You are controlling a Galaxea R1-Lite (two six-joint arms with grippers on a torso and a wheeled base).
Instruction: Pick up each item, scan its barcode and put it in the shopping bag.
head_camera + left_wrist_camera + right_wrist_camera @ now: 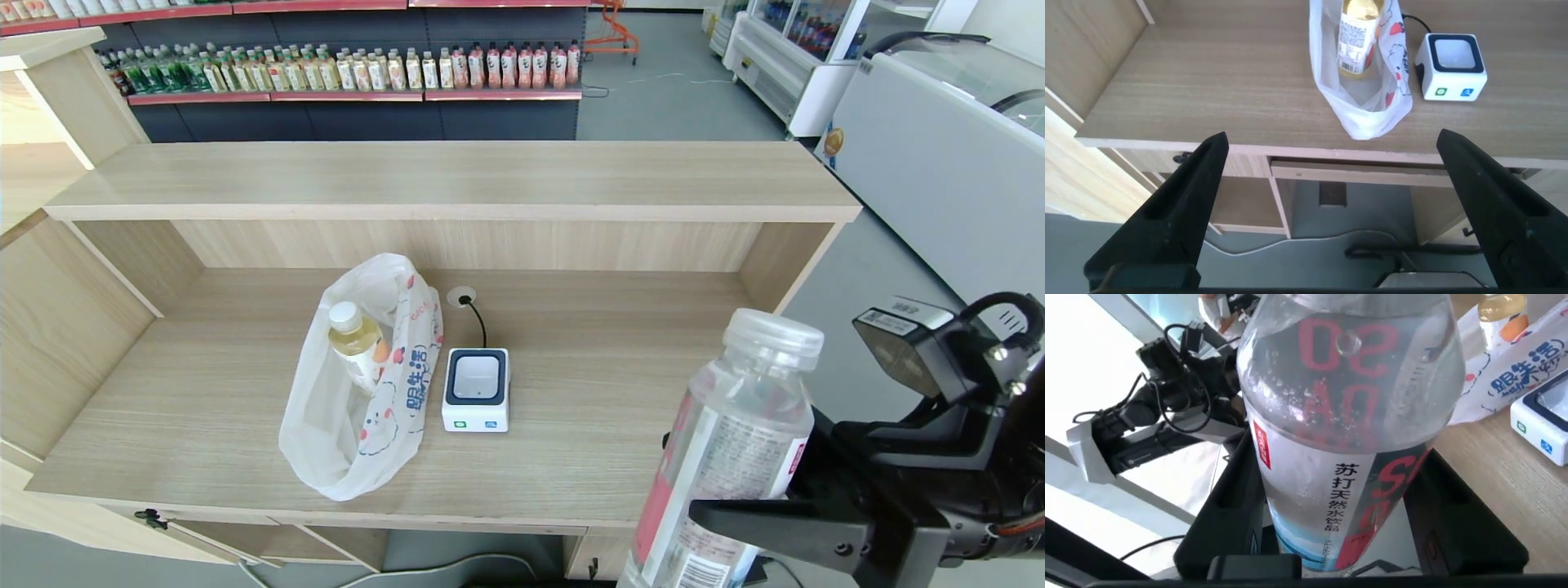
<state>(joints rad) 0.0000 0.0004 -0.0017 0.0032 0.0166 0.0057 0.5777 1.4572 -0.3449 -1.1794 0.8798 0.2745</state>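
Head view: R gripper [767, 498] sits low at the right, off the front edge of the counter [612, 367], clamped on a clear water bottle [735, 457] held upright w/ cap on. Shopping bag [359, 441] lies on the counter w/ a yellow drink bottle [353, 335] already inside. The scanner [476, 388] stands just beside the bag on its right, window facing up. The water bottle is well apart from the scanner, so the scan looks not yet done. Risk: the barcode sits low on the label near the fingers and faces sideways, not down at the window. Tipping it over could let the smooth bottle twist or slip in the grip, or knock the scanner. Bottle base and part of the barcode are cut off at the frame edge, and the far finger is hidden behind the bottle. L wrist view: L gripper [1333, 143] is empty, fingers spread wide, hanging in front of and above the counter edge, w/ bag and scanner beyond. The bag is limp, though its mouth is open, so a drop-in may catch the rim or hit the bottle inside. R wrist view: fingers flank the water bottle's lower body, but the exact contact can't be seen behind it.
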